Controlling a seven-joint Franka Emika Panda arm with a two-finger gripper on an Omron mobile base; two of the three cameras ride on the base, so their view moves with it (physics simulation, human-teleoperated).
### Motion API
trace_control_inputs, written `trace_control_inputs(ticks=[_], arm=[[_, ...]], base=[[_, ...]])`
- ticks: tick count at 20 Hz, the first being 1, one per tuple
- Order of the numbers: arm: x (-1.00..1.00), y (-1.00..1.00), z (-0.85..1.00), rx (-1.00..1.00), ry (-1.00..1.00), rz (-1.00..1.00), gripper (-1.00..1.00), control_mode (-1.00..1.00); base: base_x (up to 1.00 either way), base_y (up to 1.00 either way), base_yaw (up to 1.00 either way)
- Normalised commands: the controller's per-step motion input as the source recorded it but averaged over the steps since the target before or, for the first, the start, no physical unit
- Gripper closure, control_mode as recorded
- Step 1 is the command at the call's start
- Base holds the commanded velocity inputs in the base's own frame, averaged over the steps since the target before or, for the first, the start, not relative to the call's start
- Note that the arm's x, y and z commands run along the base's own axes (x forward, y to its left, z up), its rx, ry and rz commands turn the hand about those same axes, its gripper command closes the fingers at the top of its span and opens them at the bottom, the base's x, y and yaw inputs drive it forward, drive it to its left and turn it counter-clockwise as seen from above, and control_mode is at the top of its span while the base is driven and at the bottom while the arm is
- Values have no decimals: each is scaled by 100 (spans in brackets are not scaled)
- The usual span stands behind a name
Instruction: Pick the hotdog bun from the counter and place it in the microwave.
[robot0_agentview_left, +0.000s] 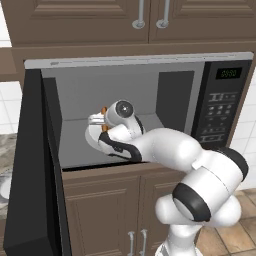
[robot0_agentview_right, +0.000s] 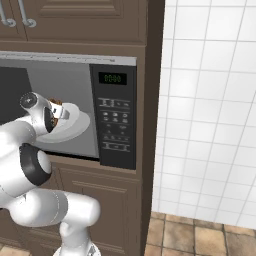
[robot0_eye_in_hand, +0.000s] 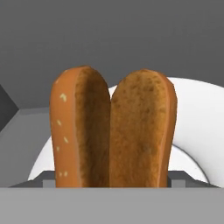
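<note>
The hotdog bun (robot0_eye_in_hand: 113, 131), two orange-brown lobes side by side, stands upright between my fingertips (robot0_eye_in_hand: 47, 178). My gripper (robot0_eye_in_hand: 114, 181) is shut on it. It hangs just over the round white plate (robot0_eye_in_hand: 197, 127) inside the microwave (robot0_agentview_left: 100, 85). From the left base, my gripper (robot0_agentview_left: 97, 120) reaches into the grey interior, with bits of the bun (robot0_agentview_left: 104, 111) showing orange at the hand, above the plate (robot0_agentview_left: 92, 139). The right base view has the bun (robot0_agentview_right: 55, 102) over the plate (robot0_agentview_right: 75, 125). A strip of marbled counter (robot0_agentview_left: 6, 145) lies at the far left.
The black microwave door (robot0_agentview_left: 30, 165) stands swung open on the left, well clear of my arm. The keypad panel (robot0_agentview_left: 220, 100) with its green display is on the right. Brown cabinets sit above and below. A white tiled wall (robot0_agentview_right: 210, 100) is to the right.
</note>
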Motion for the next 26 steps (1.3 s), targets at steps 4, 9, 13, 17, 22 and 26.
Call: trace_control_inputs(ticks=[4,9,13,17,22,26], arm=[[-7,-9,-2,0,0,0,-100,-100],[-19,-9,0,0,0,0,-100,-100],[-17,-20,0,0,0,0,-100,-100],[-2,-6,2,0,0,0,-100,-100],[-38,-1,6,0,0,0,-100,-100],[-98,0,21,0,-1,0,-100,-100]], base=[[0,0,0],[0,0,0],[0,0,0],[0,0,0],[0,0,0],[0,0,0]])
